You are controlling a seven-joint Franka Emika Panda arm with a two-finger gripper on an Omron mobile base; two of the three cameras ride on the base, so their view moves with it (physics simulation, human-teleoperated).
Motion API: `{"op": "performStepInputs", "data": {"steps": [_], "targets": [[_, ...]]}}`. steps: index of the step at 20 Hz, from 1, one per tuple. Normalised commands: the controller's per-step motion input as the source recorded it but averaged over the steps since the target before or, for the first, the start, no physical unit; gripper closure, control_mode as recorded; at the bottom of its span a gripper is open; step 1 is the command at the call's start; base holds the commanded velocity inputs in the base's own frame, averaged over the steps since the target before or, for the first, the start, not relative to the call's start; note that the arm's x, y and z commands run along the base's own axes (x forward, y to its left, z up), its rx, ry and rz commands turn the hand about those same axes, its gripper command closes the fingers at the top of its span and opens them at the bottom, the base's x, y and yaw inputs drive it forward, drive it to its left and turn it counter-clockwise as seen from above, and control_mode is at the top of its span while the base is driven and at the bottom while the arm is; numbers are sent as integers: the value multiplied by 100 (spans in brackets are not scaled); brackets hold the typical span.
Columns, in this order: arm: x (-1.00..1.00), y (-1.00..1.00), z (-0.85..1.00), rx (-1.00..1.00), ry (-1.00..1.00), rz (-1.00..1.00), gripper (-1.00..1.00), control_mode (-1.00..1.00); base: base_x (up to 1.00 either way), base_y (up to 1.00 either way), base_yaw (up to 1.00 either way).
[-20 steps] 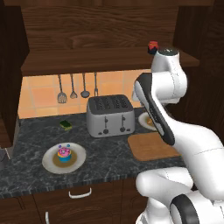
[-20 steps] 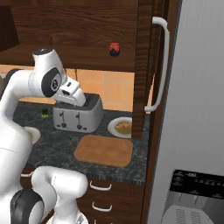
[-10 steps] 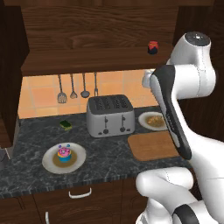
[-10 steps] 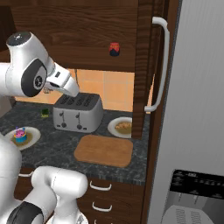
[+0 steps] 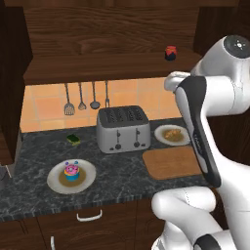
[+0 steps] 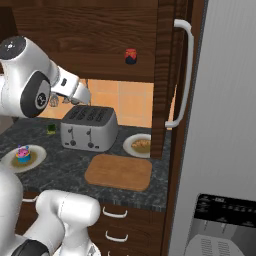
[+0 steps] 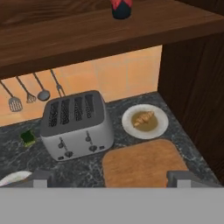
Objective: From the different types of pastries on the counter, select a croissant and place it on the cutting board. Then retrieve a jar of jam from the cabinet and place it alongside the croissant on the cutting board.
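The croissant (image 7: 143, 118) lies on a white plate (image 7: 151, 130) right of the toaster, golden-tan and small; it is also on its plate in the left base view (image 5: 172, 134). The wooden cutting board (image 7: 144, 165) lies bare in front of that plate on the dark counter (image 5: 39, 156). A red-topped jar of jam (image 5: 170, 52) stands on the cabinet shelf (image 5: 107, 66) above. My gripper (image 7: 111, 178) is open, its tips wide apart, held high over the board's near edge with nothing between them. The frosted cake (image 5: 72, 171) sits on a plate at the left.
A silver toaster (image 5: 123, 129) stands mid-counter, with a green sponge (image 5: 73, 139) to its left and utensils (image 5: 85, 97) hanging on the orange wall. A tall grey fridge (image 6: 220, 125) beside a white-handled wooden door closes off the right side.
My arm has risen and swung back from the toaster, its elbow now up at shelf height. Croissant, board, jar and cake have not moved.
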Motion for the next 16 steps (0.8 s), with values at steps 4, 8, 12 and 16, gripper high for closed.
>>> {"op": "performStepInputs", "data": {"steps": [4, 8, 12, 16], "targets": [[30, -2, 58, -11, -8, 0, -100, -100, 0, 0, 0], [69, -4, 76, -14, -1, 0, -100, -100, 0, 0, 0], [66, -31, 48, -11, -4, 6, -100, -100, 0, 0, 0], [6, -67, -1, 0, -19, 19, -100, -100, 0, 0, 0]]}}
